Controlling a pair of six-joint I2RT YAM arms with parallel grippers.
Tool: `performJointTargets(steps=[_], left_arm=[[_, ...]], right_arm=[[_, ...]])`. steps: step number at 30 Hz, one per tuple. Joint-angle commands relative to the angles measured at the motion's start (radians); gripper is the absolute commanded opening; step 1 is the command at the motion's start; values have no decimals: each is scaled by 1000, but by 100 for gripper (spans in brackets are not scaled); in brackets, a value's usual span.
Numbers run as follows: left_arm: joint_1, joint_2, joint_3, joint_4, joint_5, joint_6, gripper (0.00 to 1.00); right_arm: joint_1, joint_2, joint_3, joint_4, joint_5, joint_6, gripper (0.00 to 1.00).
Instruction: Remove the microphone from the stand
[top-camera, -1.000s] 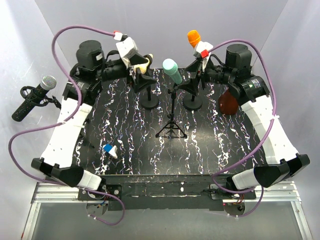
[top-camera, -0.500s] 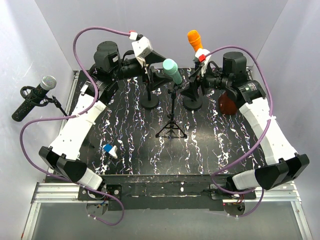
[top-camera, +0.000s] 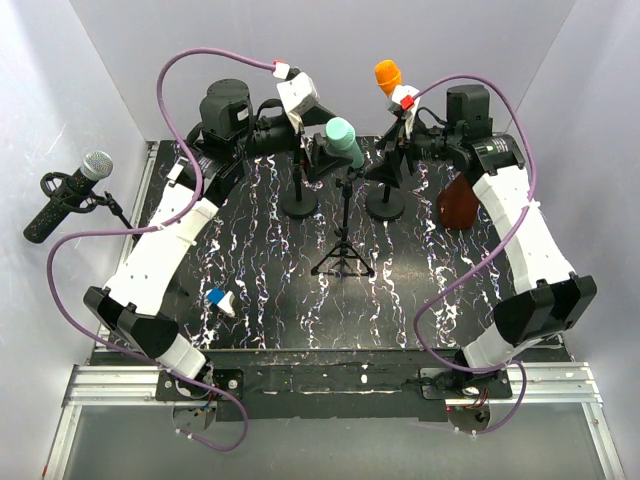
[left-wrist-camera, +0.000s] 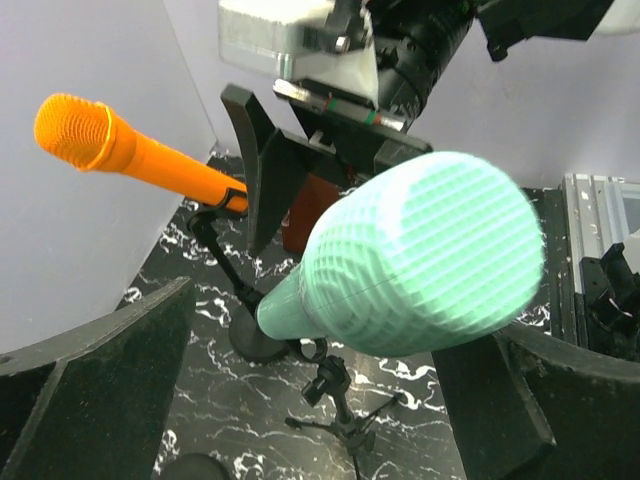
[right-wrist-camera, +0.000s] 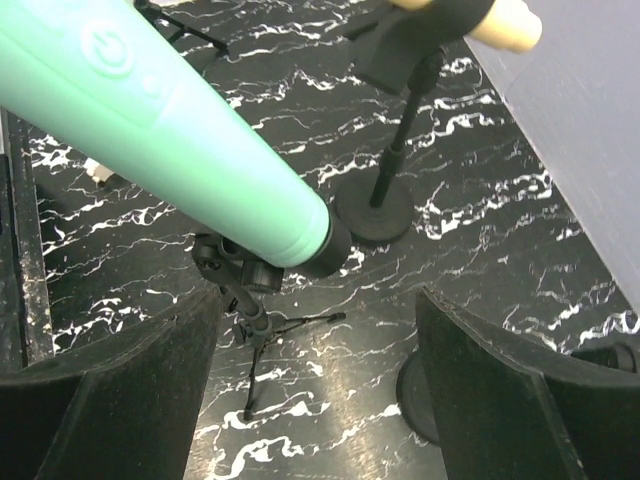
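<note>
Both arms have swung inward: left end effector (top-camera: 318, 158) gapes at nine o'clock of the green microphone (top-camera: 344, 141), right end effector (top-camera: 392, 160) open at three. It sits on the tripod stand (top-camera: 343, 255), middle of the bench (top-camera: 260, 270); best to grip the body and slide along its axis.

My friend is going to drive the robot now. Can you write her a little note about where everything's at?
Left gripper: open, at the head of the green microphone, holding nothing.
Right gripper: open, by its handle end, holding nothing.
The microphone sits in the clip of the tripod stand, mid-table.
Done: both arms are at the microphone.
Left: grip it and lift it out of the stand.
</note>
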Motion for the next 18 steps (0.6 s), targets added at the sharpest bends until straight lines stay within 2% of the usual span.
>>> performJointTargets(steps=[1,5,11,18], left_arm=[[-8,-15,36,-124,-55,62,98],[-11,-24,36,-166,-87,100,98],[-11,-46,10,-172,-128,139,98],[-11,-67,1,-189,-201,185,98]], right_arm=[[0,40,113,-48,-116,-102,85],[11,103,185,-100,-166,-116,84],[26,136,184,-91,-178,-125,83],[60,170,205,-134,-204,-148,72]])
